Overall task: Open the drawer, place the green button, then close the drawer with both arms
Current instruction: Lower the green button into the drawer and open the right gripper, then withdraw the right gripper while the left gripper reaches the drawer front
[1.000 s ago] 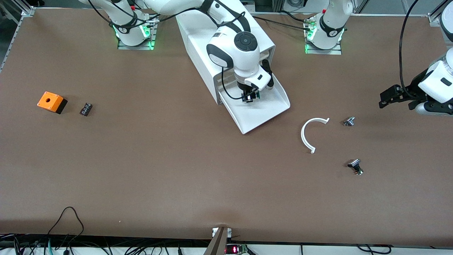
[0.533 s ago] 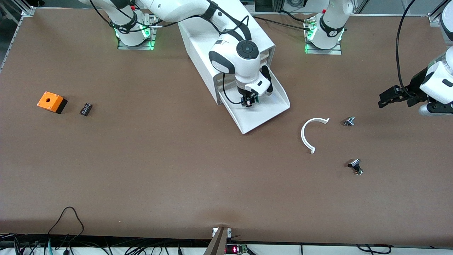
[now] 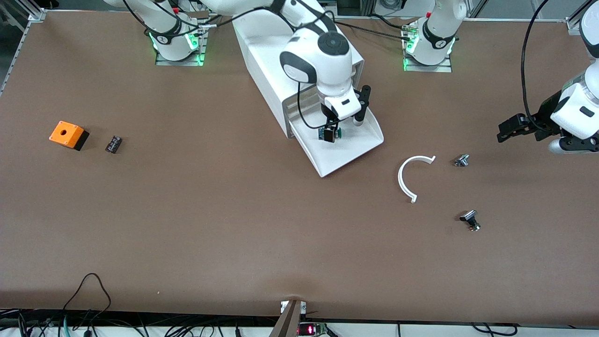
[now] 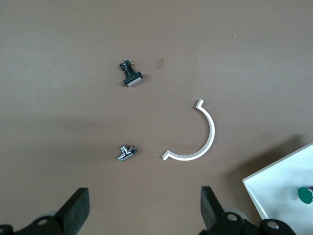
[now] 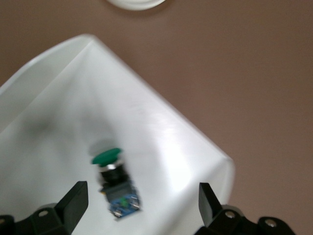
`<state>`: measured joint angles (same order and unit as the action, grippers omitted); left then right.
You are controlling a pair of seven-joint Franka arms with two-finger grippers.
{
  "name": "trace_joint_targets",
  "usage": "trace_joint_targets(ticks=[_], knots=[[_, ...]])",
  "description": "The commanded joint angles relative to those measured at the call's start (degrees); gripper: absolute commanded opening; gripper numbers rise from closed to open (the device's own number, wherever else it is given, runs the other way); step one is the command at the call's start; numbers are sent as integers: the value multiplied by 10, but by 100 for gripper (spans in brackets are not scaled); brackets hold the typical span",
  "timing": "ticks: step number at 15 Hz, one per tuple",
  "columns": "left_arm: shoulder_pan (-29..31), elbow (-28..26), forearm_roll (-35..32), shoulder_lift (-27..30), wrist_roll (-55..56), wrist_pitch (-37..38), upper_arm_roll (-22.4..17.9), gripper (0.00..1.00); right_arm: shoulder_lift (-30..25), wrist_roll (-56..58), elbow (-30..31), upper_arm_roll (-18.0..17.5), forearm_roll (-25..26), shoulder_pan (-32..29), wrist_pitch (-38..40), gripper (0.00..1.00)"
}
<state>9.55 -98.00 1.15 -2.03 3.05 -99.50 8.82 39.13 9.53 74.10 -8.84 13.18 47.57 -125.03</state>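
The lowest drawer [image 3: 348, 152] stands pulled out of the white cabinet [image 3: 266, 61]. The green-capped button [image 3: 331, 134] lies on its side in the drawer. My right gripper [image 3: 345, 116] hovers open just above the drawer, clear of the button. In the right wrist view the button [image 5: 110, 169] lies on the drawer floor [image 5: 63, 103] between my open right gripper's [image 5: 142, 208] fingers and below them. My left gripper [image 3: 508, 128] is open and empty over the table at the left arm's end. The left wrist view shows that gripper [image 4: 144, 210], the drawer's corner [image 4: 281, 188] and the button's green cap [image 4: 305, 195].
A white arc piece [image 3: 408, 177], a silvery small part [image 3: 461, 160] and a black small part [image 3: 470, 220] lie between the drawer and the left arm's end. An orange box [image 3: 69, 135] and a small black block [image 3: 113, 143] lie toward the right arm's end.
My right gripper has opened, let go of the button and risen a little. The button now lies in the drawer. The left gripper has drifted slightly.
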Motion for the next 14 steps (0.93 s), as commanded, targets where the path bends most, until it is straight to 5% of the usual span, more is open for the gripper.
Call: trace_joint_targets(ticks=[1, 7, 11, 14], knots=[[-13, 25, -8, -12, 6, 17, -4, 100, -66, -22, 12, 11, 0, -57, 14, 100], [-40, 19, 44, -41, 76, 6, 12, 100, -111, -118, 39, 16, -46, -190, 37, 100], [-73, -2, 48, -82, 163, -72, 38, 100, -108, -340, 63, 31, -45, -236, 39, 100], [-108, -55, 48, -119, 236, -198, 47, 100, -114, -417, 100, 31, -47, -287, 46, 100]])
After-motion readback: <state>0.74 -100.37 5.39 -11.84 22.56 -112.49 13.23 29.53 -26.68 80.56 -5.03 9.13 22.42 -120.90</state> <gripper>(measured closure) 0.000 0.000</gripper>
